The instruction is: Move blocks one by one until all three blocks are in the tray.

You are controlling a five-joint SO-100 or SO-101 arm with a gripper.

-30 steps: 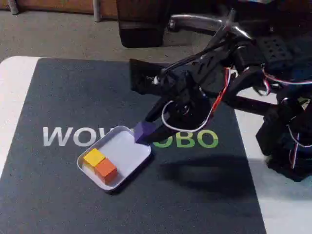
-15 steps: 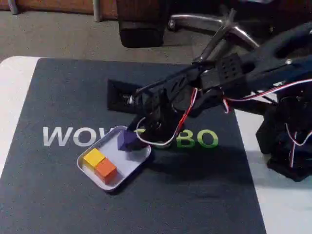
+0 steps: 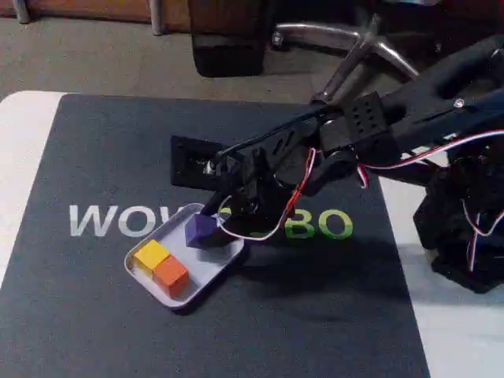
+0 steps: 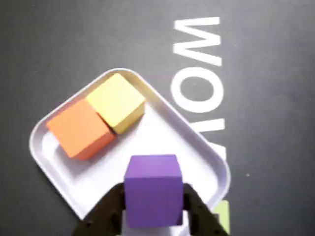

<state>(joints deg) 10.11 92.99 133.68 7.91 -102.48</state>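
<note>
The pale tray lies on the dark mat left of centre in the fixed view. A yellow block and an orange block sit side by side at one end of it, touching. My gripper reaches in from the right of the fixed view and is shut on the purple block. It holds that block over the tray's other end. The black fingers press on both sides. Whether the purple block touches the tray floor I cannot tell.
The dark mat carries white and green lettering beside the tray. The arm's base stands at the right on the white table edge. A chair base is on the floor behind.
The gripper has carried the purple block leftward from the tray's right rim to above the tray's open end and lowered it. The yellow and orange blocks have not moved.
</note>
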